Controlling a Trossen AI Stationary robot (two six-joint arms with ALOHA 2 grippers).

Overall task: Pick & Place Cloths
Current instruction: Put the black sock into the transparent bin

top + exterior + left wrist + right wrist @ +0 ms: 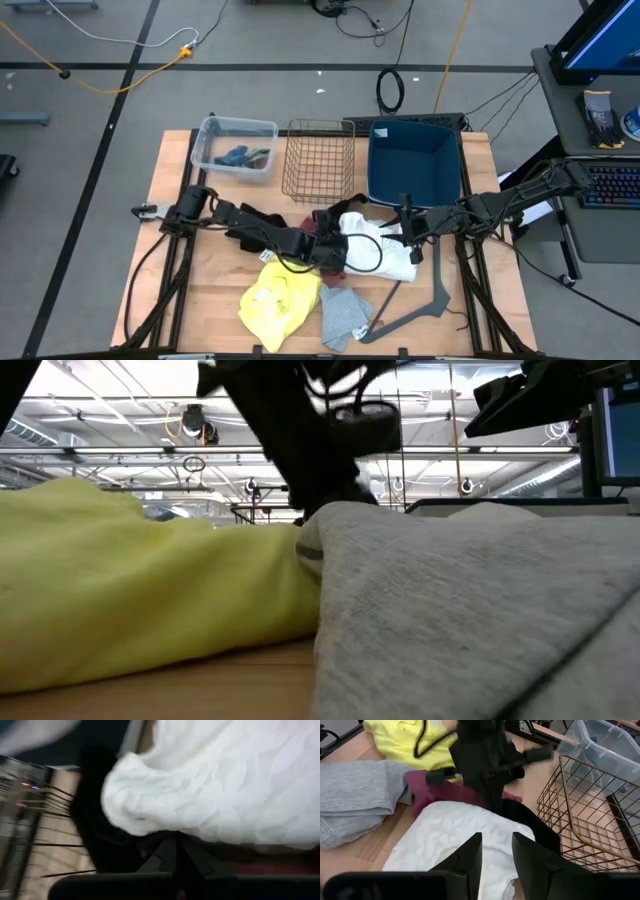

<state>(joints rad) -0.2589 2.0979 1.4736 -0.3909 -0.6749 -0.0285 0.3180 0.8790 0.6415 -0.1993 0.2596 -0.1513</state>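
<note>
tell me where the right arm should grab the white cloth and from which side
Judging by its pose, take the white cloth at the crumpled, raised edge nearest the right end effector, coming straight on from that side, fingers open as now. The far edge is crowded: the left end effector sits there over the maroon cloth and black cloth. The bunched folds give a pinchable ridge.

Wooden table [210, 290] under cloths [281, 299], bins [412, 160]
</note>
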